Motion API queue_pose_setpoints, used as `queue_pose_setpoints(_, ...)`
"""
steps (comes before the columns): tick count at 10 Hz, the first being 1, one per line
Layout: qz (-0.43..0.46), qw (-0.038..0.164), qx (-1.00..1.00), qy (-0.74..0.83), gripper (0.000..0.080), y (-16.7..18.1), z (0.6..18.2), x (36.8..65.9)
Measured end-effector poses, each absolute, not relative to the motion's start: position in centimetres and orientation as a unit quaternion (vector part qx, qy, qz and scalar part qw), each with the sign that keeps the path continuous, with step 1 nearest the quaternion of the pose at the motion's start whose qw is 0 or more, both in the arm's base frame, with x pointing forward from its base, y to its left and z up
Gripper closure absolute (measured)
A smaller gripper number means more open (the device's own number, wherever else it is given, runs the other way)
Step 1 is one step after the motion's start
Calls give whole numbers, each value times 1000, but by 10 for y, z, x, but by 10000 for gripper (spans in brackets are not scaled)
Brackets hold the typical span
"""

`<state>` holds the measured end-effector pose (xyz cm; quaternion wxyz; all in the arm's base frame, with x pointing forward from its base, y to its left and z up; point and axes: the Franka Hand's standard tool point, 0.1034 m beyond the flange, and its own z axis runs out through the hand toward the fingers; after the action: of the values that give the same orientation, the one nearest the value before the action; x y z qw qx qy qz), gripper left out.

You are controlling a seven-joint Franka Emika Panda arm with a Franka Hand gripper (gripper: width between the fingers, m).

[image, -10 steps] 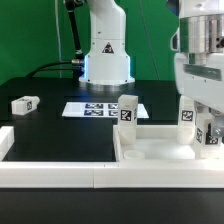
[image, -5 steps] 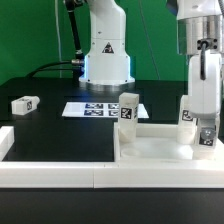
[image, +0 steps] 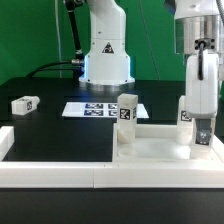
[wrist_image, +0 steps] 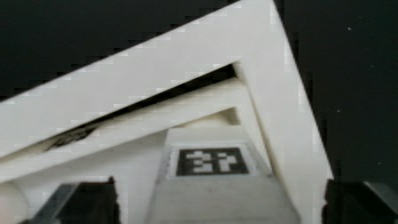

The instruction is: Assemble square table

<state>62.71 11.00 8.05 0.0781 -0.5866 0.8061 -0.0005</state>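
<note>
The white square table top (image: 152, 150) lies at the exterior view's lower right, rim up. Two white tagged legs stand upright in it, one at its left back corner (image: 127, 110) and one at its right back (image: 187, 112). My gripper (image: 203, 136) hangs over the right front corner and straddles a third upright leg, mostly hidden there. In the wrist view that leg (wrist_image: 215, 170) shows its tag between my dark fingers (wrist_image: 80, 203), with a gap on each side, so the gripper (wrist_image: 228, 207) is open. A fourth leg (image: 24, 103) lies loose at the far left.
The marker board (image: 98, 108) lies flat behind the table top. White border rails run along the front (image: 60, 175) and the left (image: 5, 140). The arm's white base (image: 105, 50) stands at the back.
The gripper has turned a little about its vertical axis and sunk slightly over the front right leg, whose tag is now hidden in the exterior view.
</note>
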Motion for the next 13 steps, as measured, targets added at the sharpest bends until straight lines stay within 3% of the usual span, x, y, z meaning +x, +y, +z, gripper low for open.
queue_pose_setpoints(3, -8, 93, -619, 780, 155, 90, 112, 614)
queue_pose_setpoints(9, -9, 91, -621, 779, 151, 88, 110, 613)
queue_pose_setpoints(11, -20, 96, -661, 744, 151, 67, 114, 599)
queue_pose_setpoints(13, -28, 115, -697, 708, 151, 31, 141, 573)
